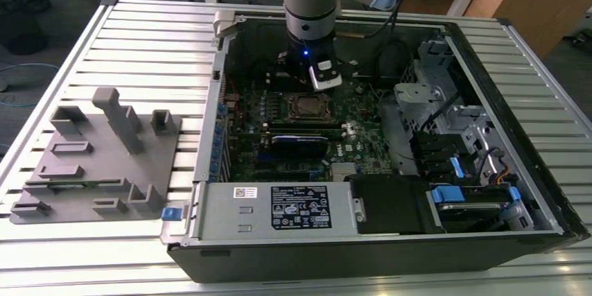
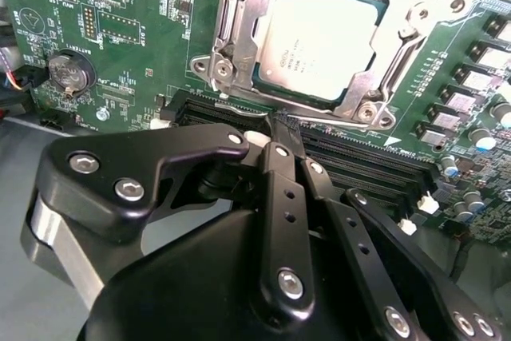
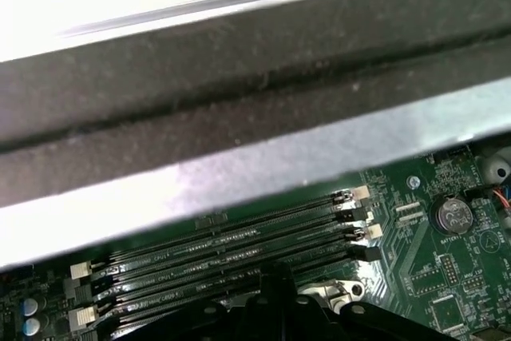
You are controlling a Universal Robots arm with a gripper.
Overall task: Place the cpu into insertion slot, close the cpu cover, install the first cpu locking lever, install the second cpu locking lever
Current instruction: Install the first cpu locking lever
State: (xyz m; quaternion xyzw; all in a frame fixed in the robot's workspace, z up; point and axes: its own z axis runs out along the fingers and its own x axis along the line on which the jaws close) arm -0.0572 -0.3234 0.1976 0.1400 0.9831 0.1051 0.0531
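While the black gripper [image 2: 283, 129], fingers pinched together on nothing, hovers over the long black memory slots [image 2: 359, 161], the silver-topped square cpu [image 2: 319, 37] (already seated) lies just beyond its tips.

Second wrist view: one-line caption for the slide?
Black hand poised at the socket edge, cpu seated in the insertion slot under the silvery cpu cover on the green motherboard.

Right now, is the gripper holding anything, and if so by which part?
Nothing is held, as far as shows. In the second wrist view the gripper has its fingers together with only a wire lever end near the tips, and the cpu already sits in the insertion slot.
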